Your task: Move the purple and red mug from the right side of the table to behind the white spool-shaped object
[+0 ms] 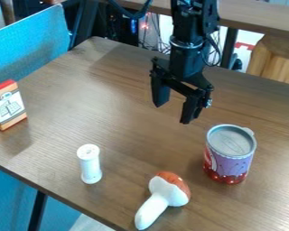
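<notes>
A toy mushroom (164,195) lies at bottom centre, with a white cylinder (90,164) lower left, a small box (8,106) far left and a can (230,155) at right, while the gripper (173,113) hangs released, fingers apart, in the upper centre.

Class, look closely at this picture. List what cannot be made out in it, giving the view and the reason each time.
All in the camera view:
- Upper end of the arm: cut off by the top edge.
- Inside of the can: hidden by its top and wall.
- Back of the box: hidden by its front.
- Underside of the toy mushroom: hidden by its own body.
</notes>
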Controlling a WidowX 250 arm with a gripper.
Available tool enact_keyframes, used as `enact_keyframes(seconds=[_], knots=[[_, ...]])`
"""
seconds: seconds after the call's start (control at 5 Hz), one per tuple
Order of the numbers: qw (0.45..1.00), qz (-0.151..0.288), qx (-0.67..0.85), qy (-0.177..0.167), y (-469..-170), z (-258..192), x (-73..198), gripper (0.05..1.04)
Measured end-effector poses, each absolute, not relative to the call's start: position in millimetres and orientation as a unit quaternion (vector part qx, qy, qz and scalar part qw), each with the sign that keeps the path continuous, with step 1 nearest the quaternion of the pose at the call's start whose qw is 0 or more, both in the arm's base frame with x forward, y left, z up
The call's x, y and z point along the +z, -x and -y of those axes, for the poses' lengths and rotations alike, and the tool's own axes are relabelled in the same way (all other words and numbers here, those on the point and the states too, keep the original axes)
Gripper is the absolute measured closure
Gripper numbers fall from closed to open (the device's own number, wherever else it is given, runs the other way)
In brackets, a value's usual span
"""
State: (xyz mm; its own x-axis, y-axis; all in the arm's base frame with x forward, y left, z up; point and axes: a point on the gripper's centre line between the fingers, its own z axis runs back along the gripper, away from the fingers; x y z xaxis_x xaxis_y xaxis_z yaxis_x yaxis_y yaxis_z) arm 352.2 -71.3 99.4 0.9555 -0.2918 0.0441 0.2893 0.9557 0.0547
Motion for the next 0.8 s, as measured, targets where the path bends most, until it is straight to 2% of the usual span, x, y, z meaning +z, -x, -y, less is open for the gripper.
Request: enact_keyframes(seconds=[0.2, 0.4, 0.6, 0.8], knots=[[0.989, 0.004, -0.144, -0.025, -349.3, 70.1, 85.6, 0.082], [0.989, -0.005, -0.142, -0.037, -346.6, 68.7, 85.7, 0.082], [0.987, 0.003, -0.155, -0.037, -345.5, 78.4, 82.5, 0.082], [0.984, 0.006, -0.171, -0.053, -343.6, 92.7, 86.5, 0.082]])
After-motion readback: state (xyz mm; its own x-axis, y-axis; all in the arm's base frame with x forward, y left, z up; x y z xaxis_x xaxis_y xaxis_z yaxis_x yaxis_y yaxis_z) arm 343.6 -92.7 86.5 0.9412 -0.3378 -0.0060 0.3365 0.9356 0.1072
